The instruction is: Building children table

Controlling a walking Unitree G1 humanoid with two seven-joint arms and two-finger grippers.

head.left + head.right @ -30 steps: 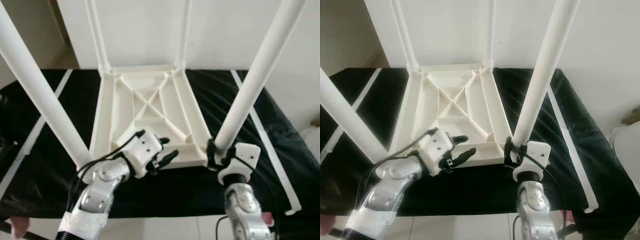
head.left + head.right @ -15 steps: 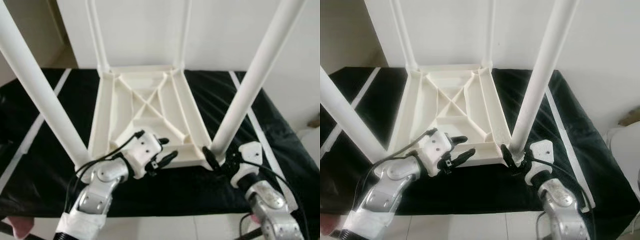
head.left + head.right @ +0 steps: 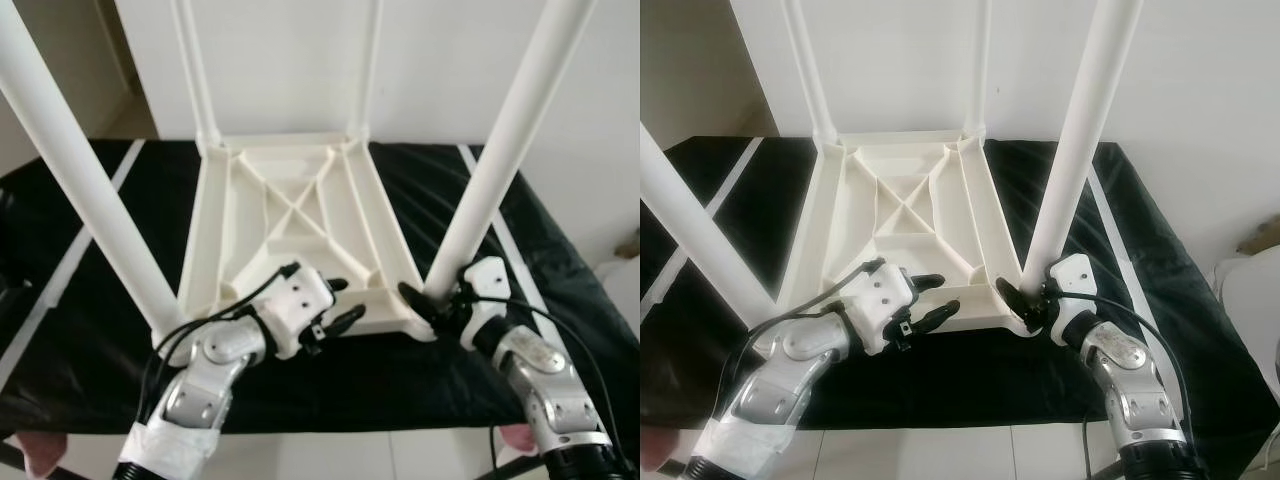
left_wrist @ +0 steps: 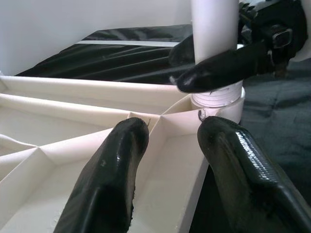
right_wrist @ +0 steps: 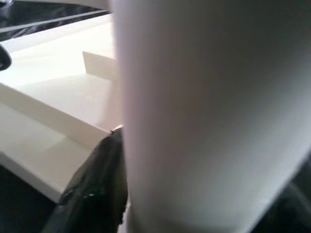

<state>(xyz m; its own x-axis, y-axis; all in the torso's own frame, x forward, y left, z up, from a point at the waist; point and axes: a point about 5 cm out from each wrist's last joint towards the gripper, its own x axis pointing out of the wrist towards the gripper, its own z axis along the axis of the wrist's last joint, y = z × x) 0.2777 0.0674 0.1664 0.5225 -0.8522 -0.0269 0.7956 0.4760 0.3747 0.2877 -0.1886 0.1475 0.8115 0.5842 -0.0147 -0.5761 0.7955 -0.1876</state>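
The white children's table (image 3: 290,215) lies upside down on a black cloth (image 3: 90,330), its four legs pointing up. The right gripper (image 3: 1025,300) is clamped around the base of the near right leg (image 3: 500,170), right at the corner socket, one black finger on each side of the tube. The left gripper (image 3: 335,305) hovers over the near edge of the frame, between the two near legs, its fingers (image 4: 116,165) apart and holding nothing. The near left leg (image 3: 80,180) stands well apart from it.

Bright, even daylight with soft shadows; head views sharp, right wrist close-up blurred.
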